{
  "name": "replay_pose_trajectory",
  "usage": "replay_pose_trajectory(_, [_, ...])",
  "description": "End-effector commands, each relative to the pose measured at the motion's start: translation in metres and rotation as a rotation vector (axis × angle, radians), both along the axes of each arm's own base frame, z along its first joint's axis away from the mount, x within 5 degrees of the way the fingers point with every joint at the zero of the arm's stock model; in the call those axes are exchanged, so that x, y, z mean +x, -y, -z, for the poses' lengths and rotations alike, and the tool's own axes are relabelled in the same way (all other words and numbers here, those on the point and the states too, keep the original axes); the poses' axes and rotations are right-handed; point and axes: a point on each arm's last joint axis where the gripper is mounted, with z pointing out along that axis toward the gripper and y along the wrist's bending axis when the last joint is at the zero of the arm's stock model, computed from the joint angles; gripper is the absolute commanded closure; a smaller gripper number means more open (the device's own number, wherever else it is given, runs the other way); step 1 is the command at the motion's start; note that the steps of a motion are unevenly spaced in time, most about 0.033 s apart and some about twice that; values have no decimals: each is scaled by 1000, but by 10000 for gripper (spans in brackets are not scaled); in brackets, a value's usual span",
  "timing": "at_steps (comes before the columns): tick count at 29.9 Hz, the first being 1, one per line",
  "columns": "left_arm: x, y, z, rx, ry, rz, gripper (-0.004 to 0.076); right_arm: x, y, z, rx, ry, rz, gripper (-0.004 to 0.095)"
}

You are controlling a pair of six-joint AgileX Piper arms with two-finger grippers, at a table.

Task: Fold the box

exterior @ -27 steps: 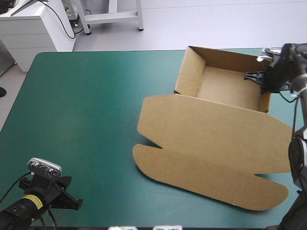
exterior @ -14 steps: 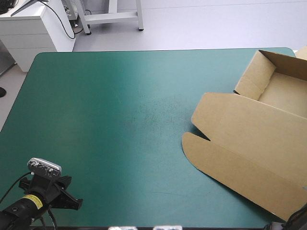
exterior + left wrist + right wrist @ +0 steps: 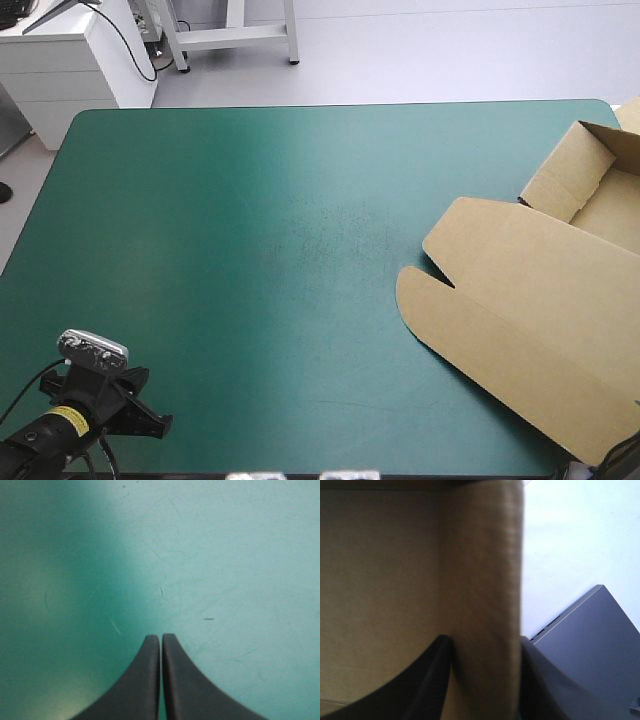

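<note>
One box, lid flat, tray wall in right jaws.

The table wears a teal-green cover, with faint scuff marks near its middle. On it, at the right edge and running out of sight there, lies the brown box. Its open tray sits toward the far right corner, and its lid lies flat on the cover, reaching toward the near edge.
</note>
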Motion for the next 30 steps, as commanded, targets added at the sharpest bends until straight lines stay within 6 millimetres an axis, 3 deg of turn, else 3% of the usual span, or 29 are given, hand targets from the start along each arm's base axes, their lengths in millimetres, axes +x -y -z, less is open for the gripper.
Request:
replay_pose_trajectory(1, [4, 2, -11, -25, 68, 5, 731, -10, -4, -26, -49, 50, -2, 459])
replay_pose_trajectory(6, [4, 2, -11, -25, 68, 5, 731, -11, -8, -30, -32, 79, -5, 460])
replay_pose_trajectory(15, [4, 2, -11, -25, 68, 5, 731, -24, -32, -59, 7, 195, -96, 489])
replay_pose_trajectory(19, [4, 2, -11, -25, 68, 5, 731, -33, -52, -72, 69, 276, -145, 654])
replay_pose_trajectory(23, [4, 2, -11, -25, 68, 5, 731, -51, -75, -82, 94, 325, -225, 927])
replay_pose_trajectory(30, [5, 2, -11, -27, 74, 6, 731, -103, -118, -87, 78, 351, -322, 927])
